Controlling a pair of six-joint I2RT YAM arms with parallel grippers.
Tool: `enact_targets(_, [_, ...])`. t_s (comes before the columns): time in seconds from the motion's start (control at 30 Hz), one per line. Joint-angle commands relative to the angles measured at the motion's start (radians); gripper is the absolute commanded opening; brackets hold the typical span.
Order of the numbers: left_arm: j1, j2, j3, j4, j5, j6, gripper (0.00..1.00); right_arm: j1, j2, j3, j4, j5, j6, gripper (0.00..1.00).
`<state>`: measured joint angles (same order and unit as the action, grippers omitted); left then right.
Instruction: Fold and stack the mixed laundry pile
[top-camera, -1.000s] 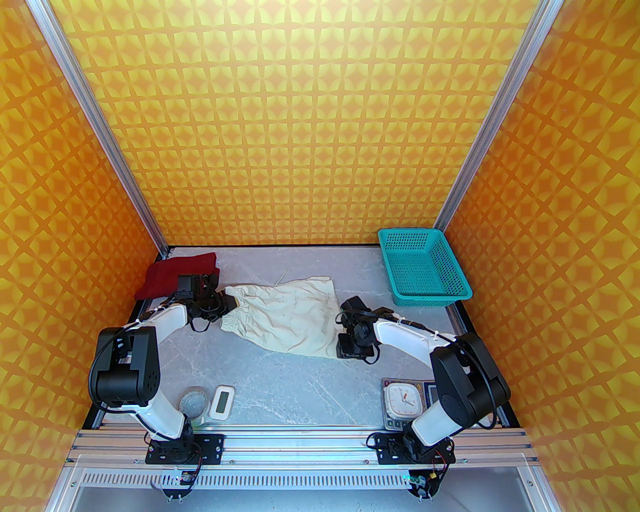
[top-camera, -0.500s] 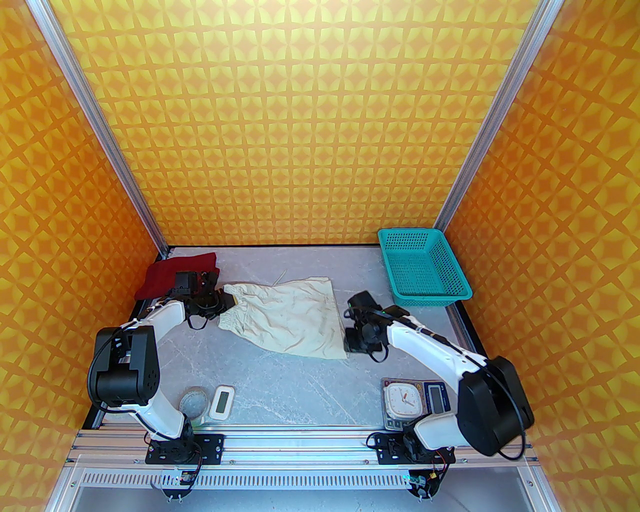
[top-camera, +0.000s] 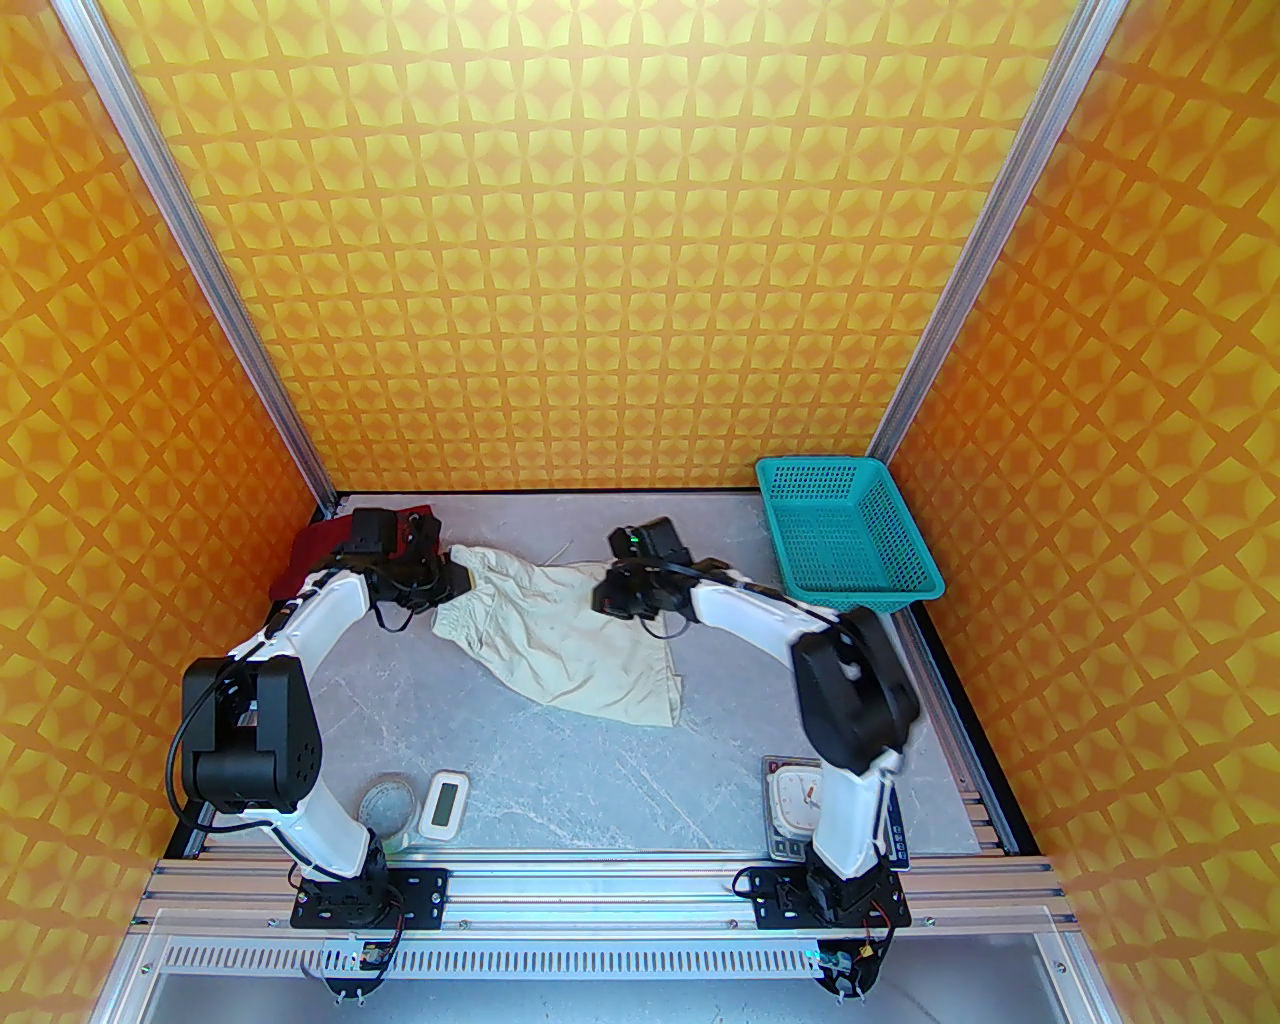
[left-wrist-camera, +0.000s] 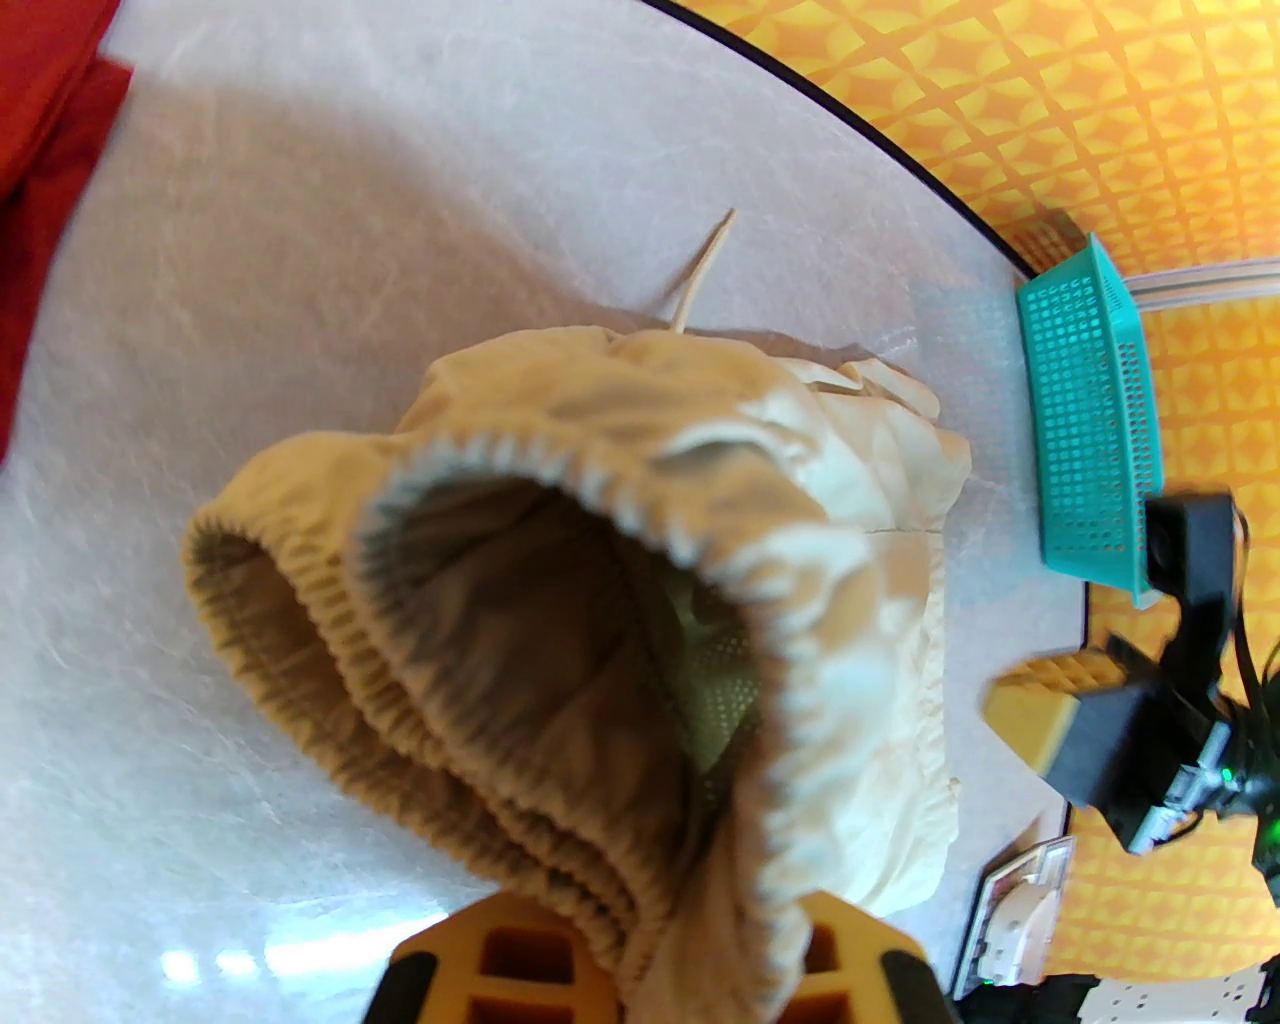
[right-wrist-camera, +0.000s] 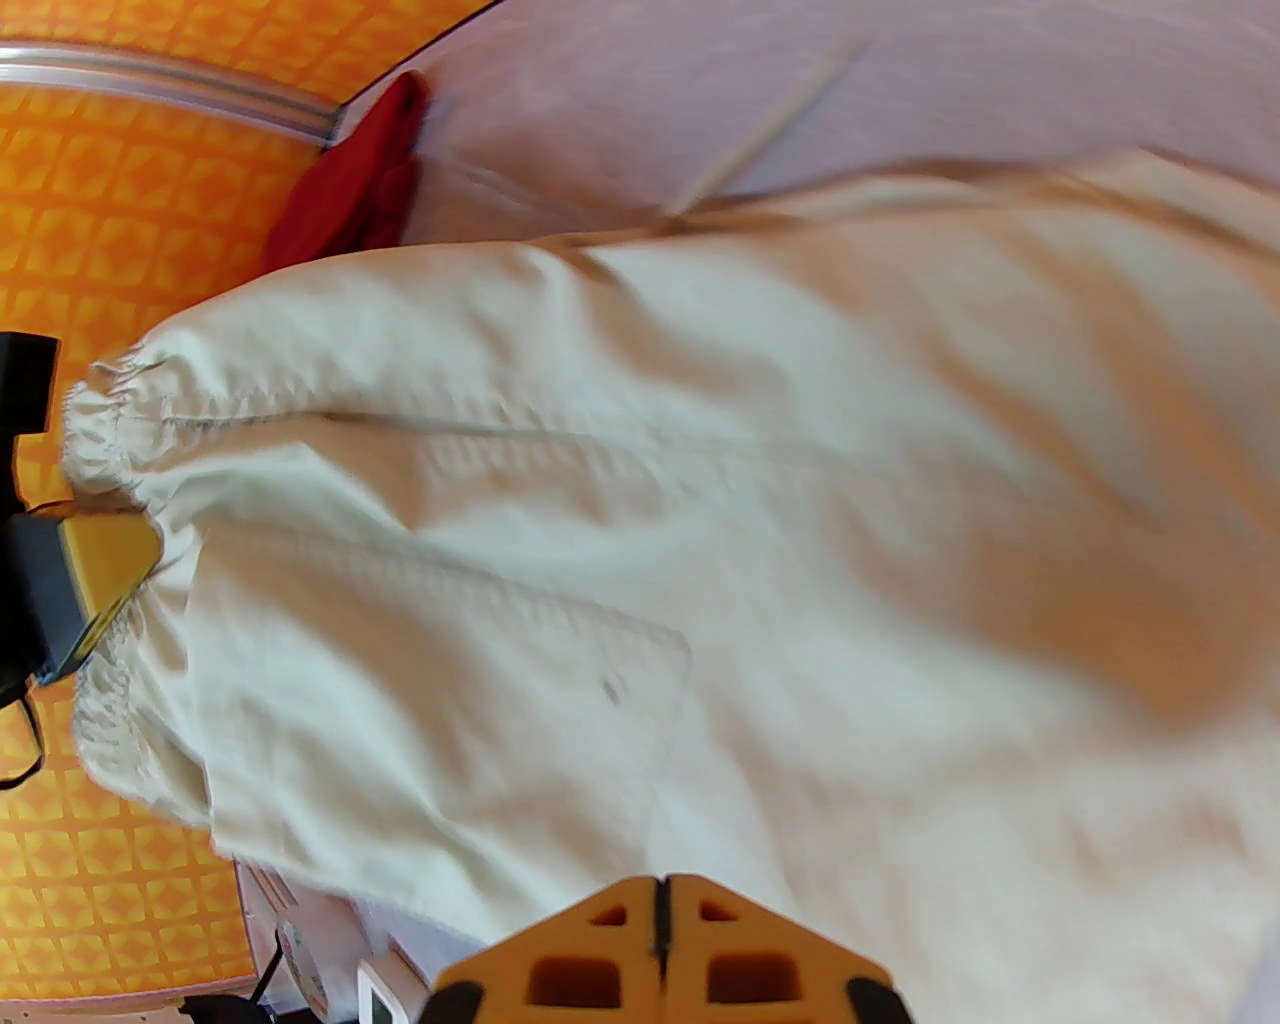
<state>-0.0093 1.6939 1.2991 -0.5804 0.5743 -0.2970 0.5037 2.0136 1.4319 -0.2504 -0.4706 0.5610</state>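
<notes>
The right gripper (top-camera: 603, 598) has swung from the near-right corner of the cream shorts (top-camera: 570, 650) to over their middle, and its jaws have closed. The shorts are still spread out. The left gripper (top-camera: 452, 580) has edged the waistband (top-camera: 447, 622) toward the red shirt (top-camera: 315, 550).

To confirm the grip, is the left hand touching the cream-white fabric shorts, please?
Touching: left wrist view shows the left hand pinching the shorts at the waistband.

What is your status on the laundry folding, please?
Left end effector shut on shorts waistband. Right end effector shut over shorts' middle, grip unclear. Shorts unfolded; red shirt far left. Teal basket far right, apart.
</notes>
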Motion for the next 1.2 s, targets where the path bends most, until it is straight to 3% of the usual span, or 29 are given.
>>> enact_targets(0.0, [-0.024,-0.057,0.063,-0.124,-0.088,0.063,0.00,0.024,0.093,0.069,0.101,-0.050,-0.017,0.00])
enact_targets(0.5, [-0.138,-0.015,0.301,-0.347,-0.289,0.145,0.00,0.077,0.397,0.352,0.146,-0.021,0.011,0.00])
enact_targets(0.67, [-0.165,-0.004,0.332,-0.367,-0.333,0.144,0.00,0.081,0.447,0.375,0.218,-0.037,0.121,0.00])
enact_targets(0.83, [-0.187,-0.001,0.333,-0.373,-0.372,0.136,0.00,0.081,0.379,0.301,0.269,-0.052,0.156,0.00])
enact_targets(1.17, [-0.219,0.002,0.334,-0.370,-0.448,0.102,0.00,0.103,0.100,-0.109,0.463,-0.096,0.268,0.00])
